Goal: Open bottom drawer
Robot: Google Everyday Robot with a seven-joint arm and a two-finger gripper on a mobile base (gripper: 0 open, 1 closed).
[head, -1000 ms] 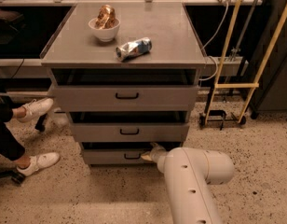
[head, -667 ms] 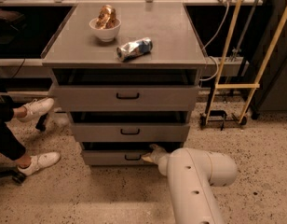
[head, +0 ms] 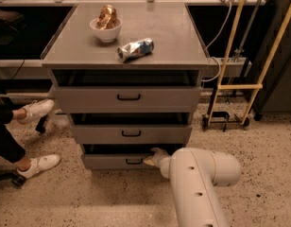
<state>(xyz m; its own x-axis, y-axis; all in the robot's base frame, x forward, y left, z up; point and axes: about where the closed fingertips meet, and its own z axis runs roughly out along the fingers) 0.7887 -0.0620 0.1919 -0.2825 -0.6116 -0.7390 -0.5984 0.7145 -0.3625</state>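
Low in the camera view, at the foot of a grey metal cabinet (head: 169, 37), sits the bottom drawer (head: 107, 162). It has a flat grey metal front, the shortest of three, with a small black loop handle (head: 134, 161) at its centre. A dark strip shows above the front, so the drawer looks set slightly forward; how far cannot be told.

A pale two-finger gripper (head: 150, 160) ends a thick cream-white arm (head: 197, 183) that reaches in from the lower right. It lies just right of the handle, at the front's upper edge, seemingly touching it. Whether it is released or clenched cannot be told.

The drawer is probably stiff sheet metal, not fragile, of moderate weight, and sliding on runners. Its smooth face would likely give little purchase. The loop handle, or the top lip of the front, looks like the place to take hold. A straight, level pull toward the camera seems wise, since a skewed one might bind.

A white bowl (head: 106, 30) and a crushed silver can (head: 135, 49) rest on the cabinet top. A person's white shoes (head: 40, 162) are at the left.
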